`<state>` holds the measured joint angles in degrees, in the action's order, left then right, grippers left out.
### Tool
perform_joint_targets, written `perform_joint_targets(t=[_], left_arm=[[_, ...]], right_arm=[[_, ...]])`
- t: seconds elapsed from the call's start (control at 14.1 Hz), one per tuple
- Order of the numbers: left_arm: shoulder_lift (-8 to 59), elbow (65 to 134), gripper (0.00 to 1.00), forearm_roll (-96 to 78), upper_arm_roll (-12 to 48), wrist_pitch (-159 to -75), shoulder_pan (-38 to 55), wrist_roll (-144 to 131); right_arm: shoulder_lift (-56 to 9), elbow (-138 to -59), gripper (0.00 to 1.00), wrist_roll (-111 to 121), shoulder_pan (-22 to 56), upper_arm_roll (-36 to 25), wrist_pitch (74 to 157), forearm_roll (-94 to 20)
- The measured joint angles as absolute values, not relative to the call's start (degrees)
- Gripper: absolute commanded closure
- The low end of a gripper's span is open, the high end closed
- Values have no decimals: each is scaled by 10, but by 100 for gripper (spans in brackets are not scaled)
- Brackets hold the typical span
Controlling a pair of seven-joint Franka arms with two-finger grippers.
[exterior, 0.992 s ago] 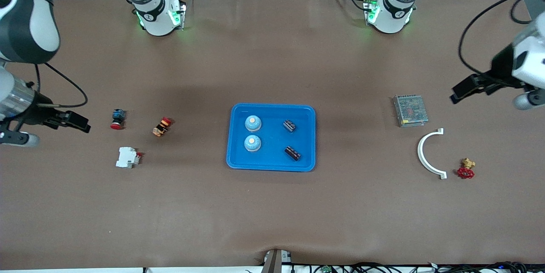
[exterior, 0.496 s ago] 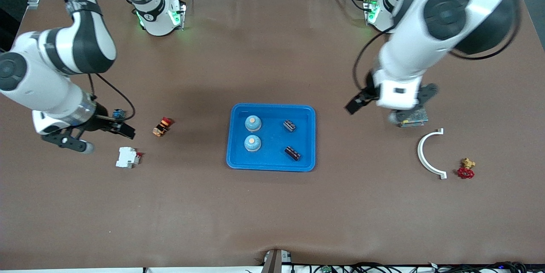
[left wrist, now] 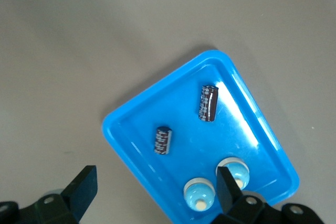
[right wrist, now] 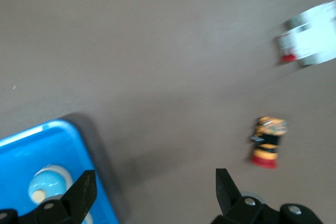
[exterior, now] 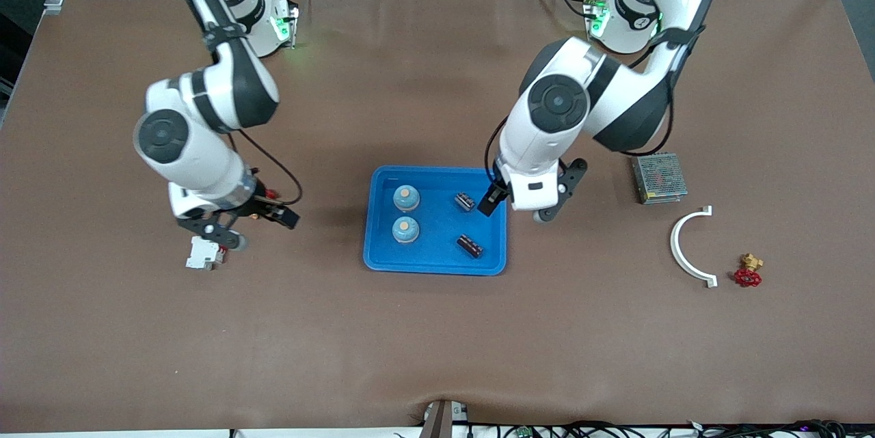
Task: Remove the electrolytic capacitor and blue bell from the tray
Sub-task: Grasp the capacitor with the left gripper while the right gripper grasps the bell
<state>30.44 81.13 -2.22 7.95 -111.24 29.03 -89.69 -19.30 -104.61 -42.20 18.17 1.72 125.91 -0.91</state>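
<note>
A blue tray (exterior: 437,262) in the middle of the table holds two black capacitors (exterior: 465,201) (exterior: 469,246) and two pale blue bells (exterior: 406,198) (exterior: 405,229). My left gripper (exterior: 493,203) hangs open and empty over the tray's edge at the left arm's end, beside the capacitor farther from the camera. In the left wrist view the tray (left wrist: 247,129), both capacitors (left wrist: 208,103) (left wrist: 163,140) and both bells (left wrist: 199,194) (left wrist: 234,170) show past the left gripper (left wrist: 155,192). My right gripper (exterior: 280,216) (right wrist: 153,190) is open and empty over bare table between a yellow-red button (right wrist: 268,142) and the tray (right wrist: 31,150).
A white breaker (exterior: 204,253) (right wrist: 310,48) lies at the right arm's end. At the left arm's end lie a metal power supply (exterior: 658,178), a white curved bracket (exterior: 690,247) and a red-handled valve (exterior: 748,274).
Both arms have swung in from the table's ends toward the tray. Both grippers stayed open and took hold of nothing.
</note>
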Motion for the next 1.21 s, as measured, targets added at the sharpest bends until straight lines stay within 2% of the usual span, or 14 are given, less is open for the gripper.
perform_joint_targets(t=[0.5,0.78,1.21], left_arm=[[390,810,0,-22,79,-1201,323,-955],[409,810,0,-22,79,-1209,324,-956],[439,815,0,-22,79,-1253,336,-973]], right_arm=[[-302,-982,0,-536,281,17,1291,-8],[-355,-950,0,-579,309,16,1337,-8],[-415,-889,0,-633,337,16,1342,-8]])
